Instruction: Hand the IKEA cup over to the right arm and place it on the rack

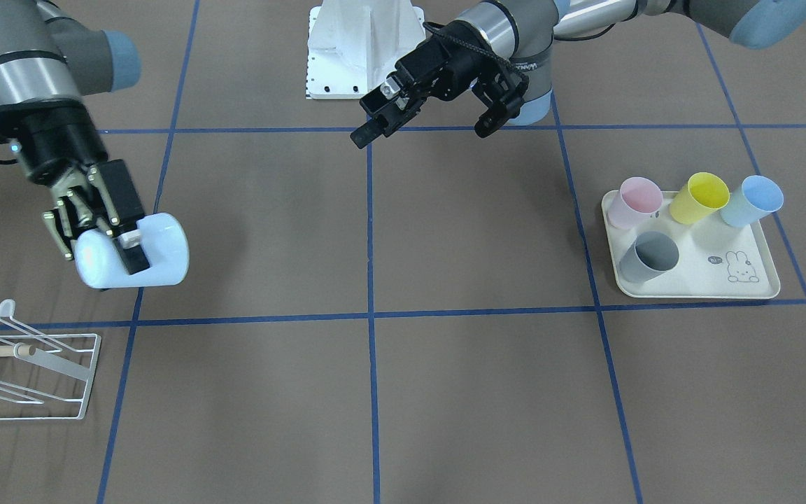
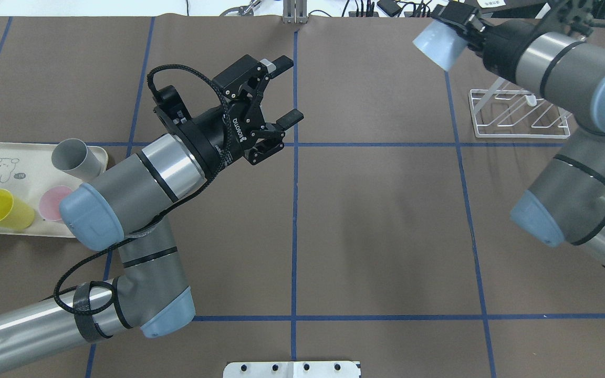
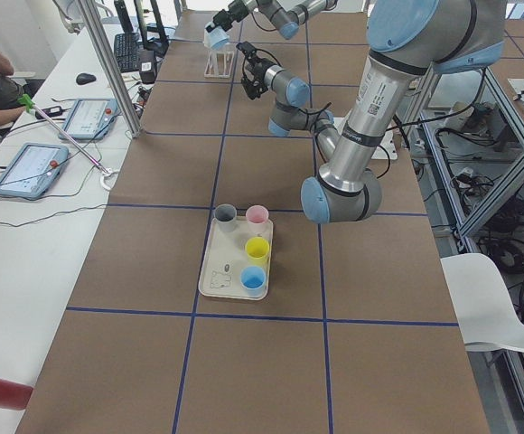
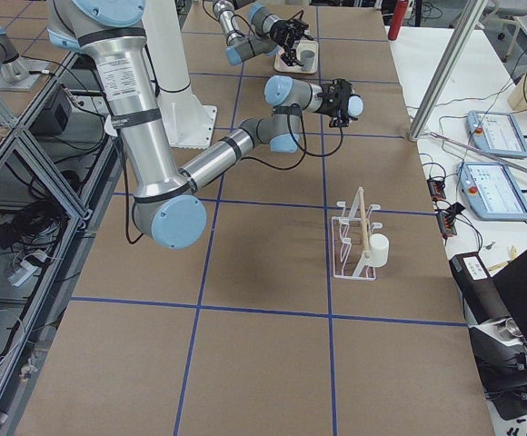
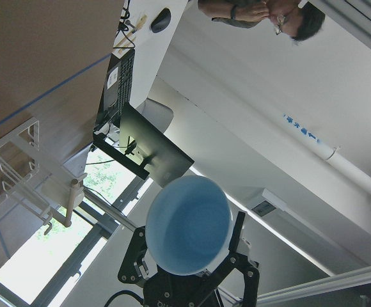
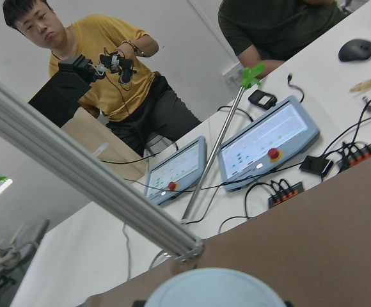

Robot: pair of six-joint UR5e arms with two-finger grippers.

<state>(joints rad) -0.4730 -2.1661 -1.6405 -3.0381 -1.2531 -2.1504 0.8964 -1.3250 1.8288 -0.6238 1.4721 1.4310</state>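
**Front-facing view:** IKEA cup (image 1: 161, 248), pale blue, is clamped in the right hand (image 1: 99, 248), raised off the surface, long axis near level. The rack (image 1: 57, 362) lies below it and further toward that end, apart. The left hand (image 1: 424, 129) is spread wide and empty, well apart.

**Overhead view:** the rack sits just beside the right arm, so that hand is the nearer.

**Left wrist view:** the cup's mouth faces this camera, turned from the rack. It likely needs tipping over the upturned prongs (image 1: 5, 306).

**Right wrist view:** only a pale cup edge shows.
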